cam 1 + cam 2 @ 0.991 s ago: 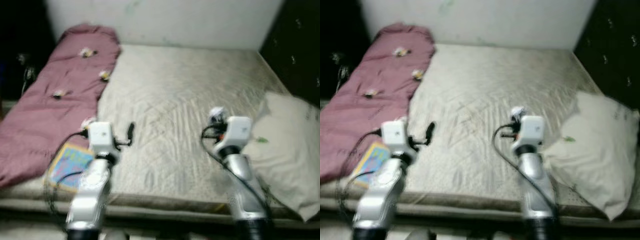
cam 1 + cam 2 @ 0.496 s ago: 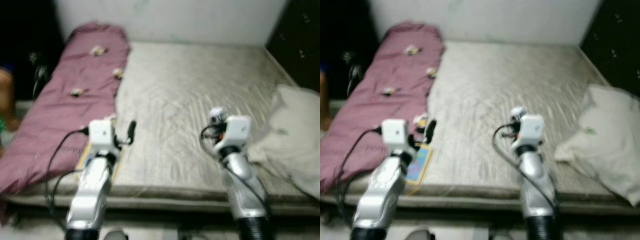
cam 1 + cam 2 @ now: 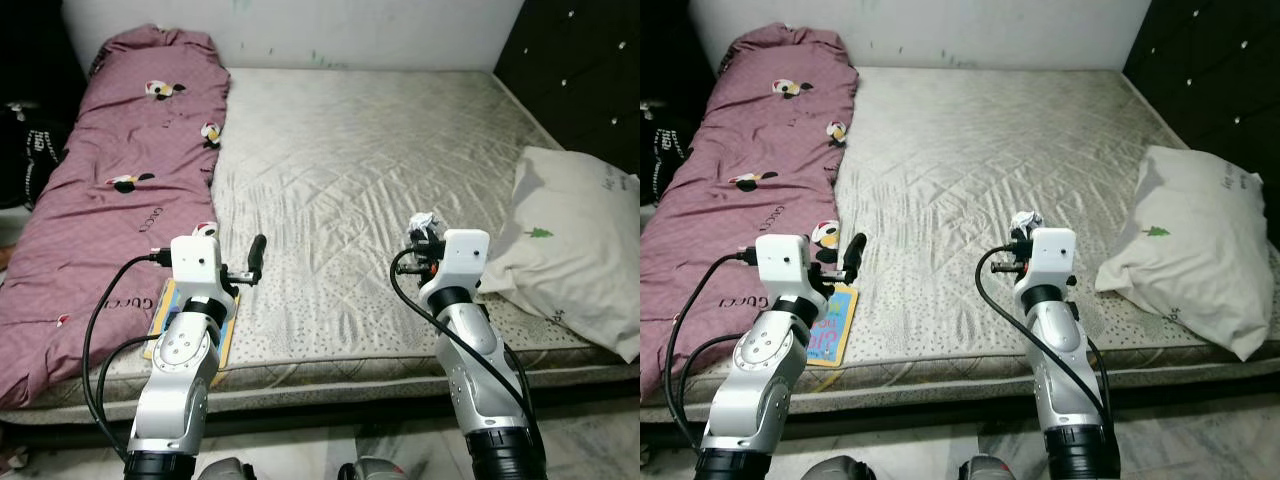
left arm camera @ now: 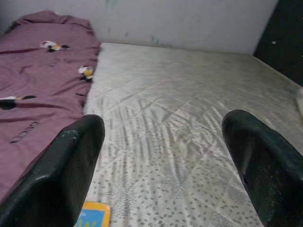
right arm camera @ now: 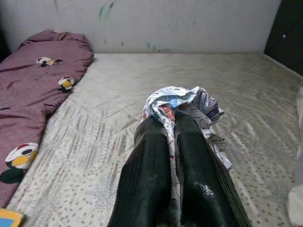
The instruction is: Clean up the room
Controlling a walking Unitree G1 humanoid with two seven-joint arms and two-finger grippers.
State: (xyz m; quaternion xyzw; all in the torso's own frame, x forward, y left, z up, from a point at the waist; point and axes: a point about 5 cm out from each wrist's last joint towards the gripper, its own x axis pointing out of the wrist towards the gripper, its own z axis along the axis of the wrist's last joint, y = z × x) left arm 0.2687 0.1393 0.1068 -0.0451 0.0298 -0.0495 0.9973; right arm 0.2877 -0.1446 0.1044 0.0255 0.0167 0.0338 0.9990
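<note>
- Right wrist view: right tool (image 5: 171,127) pinches a crumpled printed paper wad (image 5: 182,105), fingers pressed together on it; wad held above the bed's bare mattress (image 3: 370,150)
- Left tool (image 4: 165,156) spread wide, nothing between its fingers; hovers over the mattress near the front edge
- Colourful book (image 3: 828,328) lies flat on the mattress just beside the maroon quilt (image 3: 100,200); left arm partly covers it
- White pillow (image 3: 575,250) at the bed's right side, cut off by the frame

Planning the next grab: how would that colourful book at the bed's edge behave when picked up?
The book looks thin and flat, so probably light and a bit bendy. It lies flush on the mattress, beside the open left claw, so getting a finger under it may be hard.
</note>
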